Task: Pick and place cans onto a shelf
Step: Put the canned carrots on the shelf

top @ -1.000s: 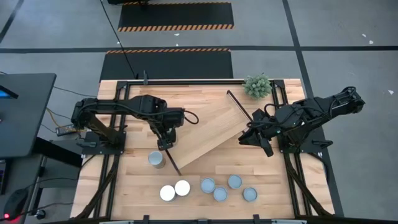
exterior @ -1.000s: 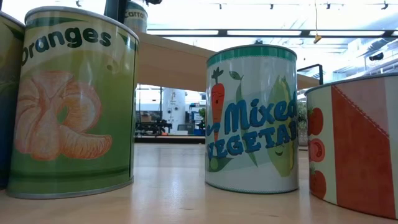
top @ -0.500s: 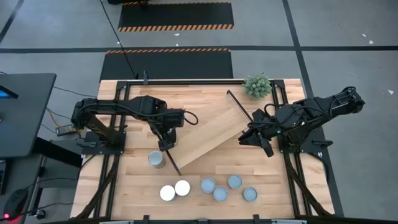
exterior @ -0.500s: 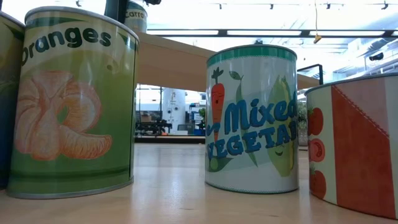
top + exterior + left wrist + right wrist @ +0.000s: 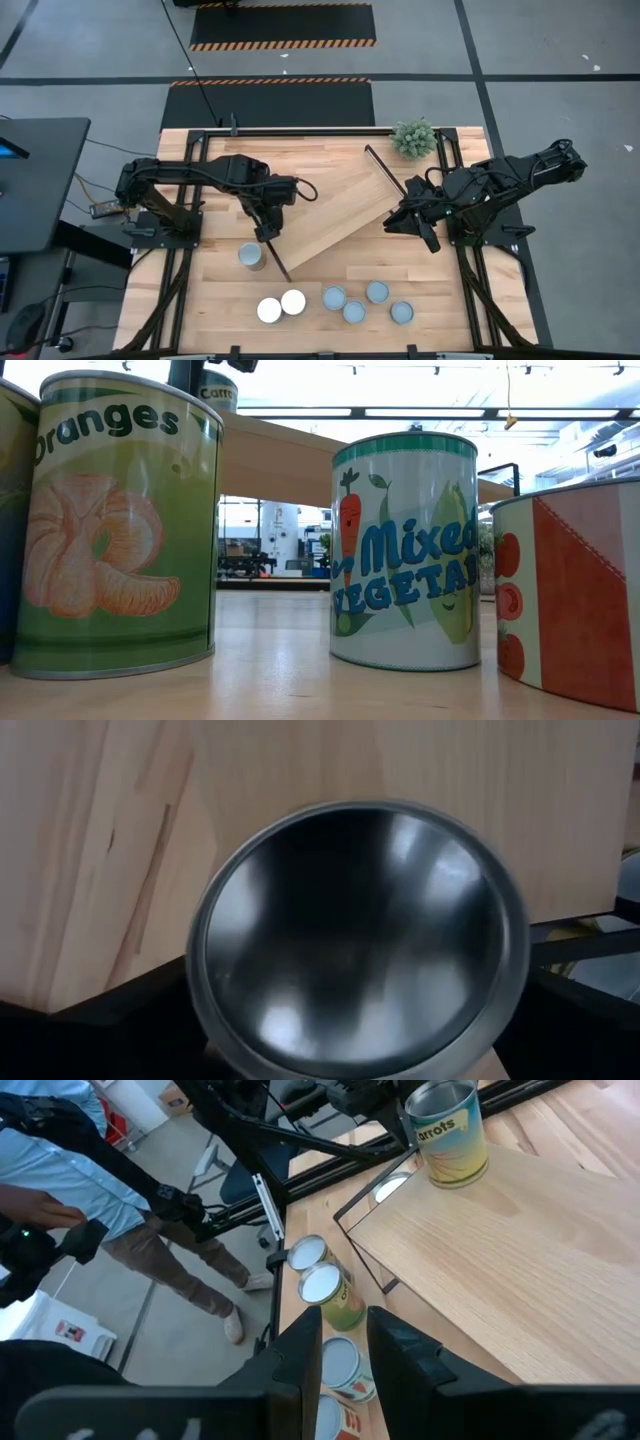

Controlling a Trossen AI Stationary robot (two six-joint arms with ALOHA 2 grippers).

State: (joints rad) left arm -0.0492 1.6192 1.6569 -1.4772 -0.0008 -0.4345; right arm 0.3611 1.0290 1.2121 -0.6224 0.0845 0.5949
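The shelf (image 5: 340, 205) is a light-wood plank lying slantwise across the table's middle. One can (image 5: 447, 1125) labelled with carrots stands upright on the shelf's left end. My left gripper (image 5: 265, 230) hangs straight above it, pointing down, and hides it in the high view. In the left wrist view its dark fingers stand open on either side of the can's silvery top (image 5: 360, 940). Another can (image 5: 252, 256) stands on the table beside that end. Several more cans (image 5: 334, 297) stand near the front edge. My right gripper (image 5: 345, 1345) waits over the shelf's right end, slightly open with nothing between its fingers.
A small green plant (image 5: 414, 137) stands at the far right. A thin black bar (image 5: 276, 262) closes the shelf's left end. In the low view the front cans (image 5: 405, 550) fill the foreground. A person (image 5: 70, 1170) stands beyond the table's front edge.
My left gripper has spread its fingers a little wider about the can on the shelf, which stays upright where it stood. Neither arm has moved from its place.
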